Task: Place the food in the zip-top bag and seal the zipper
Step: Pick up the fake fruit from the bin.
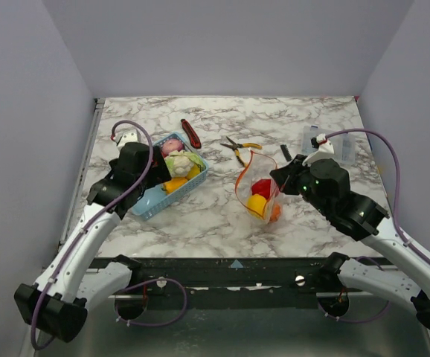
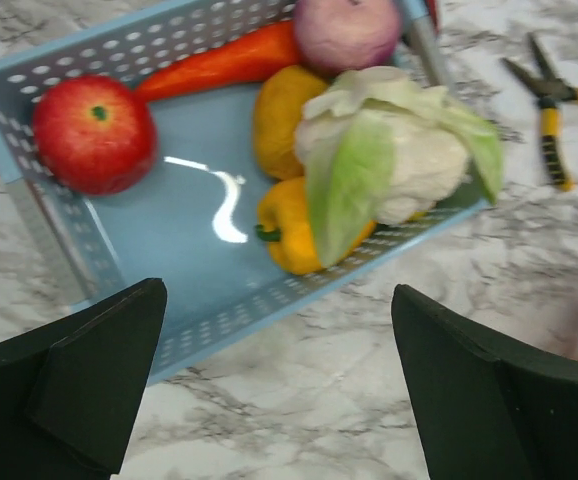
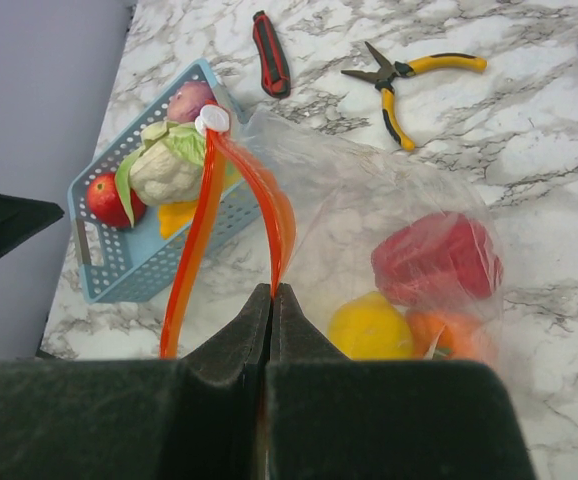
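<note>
The left hand (image 2: 279,300) hangs released, fingers wide, over the near rim of the blue basket (image 2: 119,50), the cauliflower (image 2: 409,170) and apple (image 2: 94,130) lying just beyond it. The right hand (image 3: 271,295) is clenched on the zipper (image 3: 204,210) of the zip-top bag (image 3: 369,190), which sits on the counter (image 1: 312,119) holding a red piece (image 3: 434,260) and a yellow piece (image 3: 369,328) of food.

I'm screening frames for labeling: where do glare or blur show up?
Left wrist: a white glare streak on the basket floor; the pliers are slightly soft. Right wrist: the bag film hazes the food inside. Top: even light, soft shadows.
</note>
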`<state>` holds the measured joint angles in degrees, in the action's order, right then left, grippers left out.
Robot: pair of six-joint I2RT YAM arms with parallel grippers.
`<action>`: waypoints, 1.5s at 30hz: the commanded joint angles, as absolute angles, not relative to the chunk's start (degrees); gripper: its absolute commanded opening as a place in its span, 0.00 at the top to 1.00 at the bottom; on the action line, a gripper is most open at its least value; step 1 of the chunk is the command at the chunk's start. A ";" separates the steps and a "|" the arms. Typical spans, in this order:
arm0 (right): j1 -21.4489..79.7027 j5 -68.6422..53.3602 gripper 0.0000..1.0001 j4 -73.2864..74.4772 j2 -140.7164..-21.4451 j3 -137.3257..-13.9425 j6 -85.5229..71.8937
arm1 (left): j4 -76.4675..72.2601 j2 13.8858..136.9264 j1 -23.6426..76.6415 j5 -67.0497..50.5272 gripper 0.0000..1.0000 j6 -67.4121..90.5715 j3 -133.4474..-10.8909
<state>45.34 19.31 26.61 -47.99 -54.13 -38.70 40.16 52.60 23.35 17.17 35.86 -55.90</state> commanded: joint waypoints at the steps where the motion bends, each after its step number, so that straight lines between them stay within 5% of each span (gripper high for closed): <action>1: 45.66 20.59 1.00 25.36 -47.46 -53.89 -37.80 | 44.10 59.93 17.84 22.85 0.02 28.41 -58.60; 21: 45.67 20.88 1.00 25.67 -45.66 -52.91 -37.54 | 42.70 87.95 7.91 27.05 0.02 16.96 -70.27; 45: 45.62 20.68 1.00 25.75 -46.04 -53.92 -37.15 | 45.07 98.22 3.16 20.57 0.10 21.80 -72.70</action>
<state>45.34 19.90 26.61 -46.09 -53.32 -37.47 44.14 97.23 3.49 22.72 21.15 -70.91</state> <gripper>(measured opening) 0.006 0.917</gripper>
